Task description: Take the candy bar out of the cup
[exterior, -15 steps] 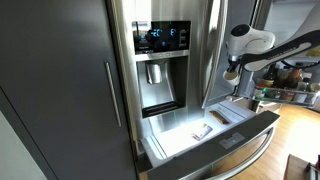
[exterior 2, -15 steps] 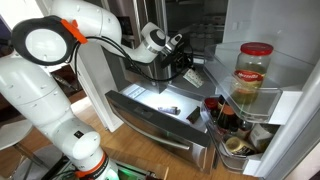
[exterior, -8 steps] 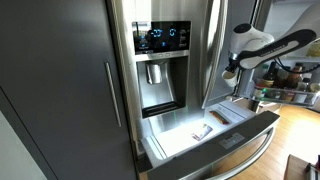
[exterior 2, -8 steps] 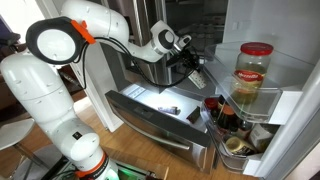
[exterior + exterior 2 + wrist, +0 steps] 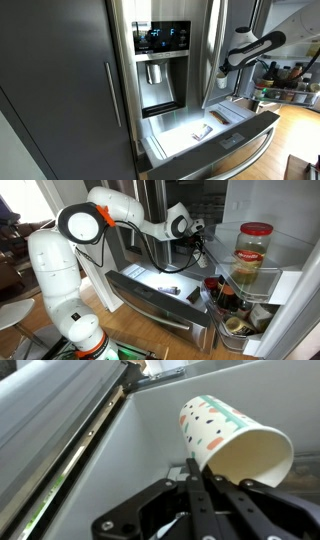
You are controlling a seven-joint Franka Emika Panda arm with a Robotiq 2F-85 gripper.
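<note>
**Bar lies in the drawer, cup in the grip**

In an exterior view, the candy bar (image 5: 200, 130) is a pale sliver on the lit floor of the open fridge drawer (image 5: 245, 136), with no cup around it. Judged from this, the removal itself looks done. To the right and higher up, the gripper (image 5: 224, 72) hangs above the drawer's far corner. In the wrist view its fingers meet in a narrow pinch on the wall of the paper cup (image 5: 232, 438). The cup is tilted with its mouth toward the lower right, and what shows of its inside looks empty. Probably only putting the cup down is left.
</note>
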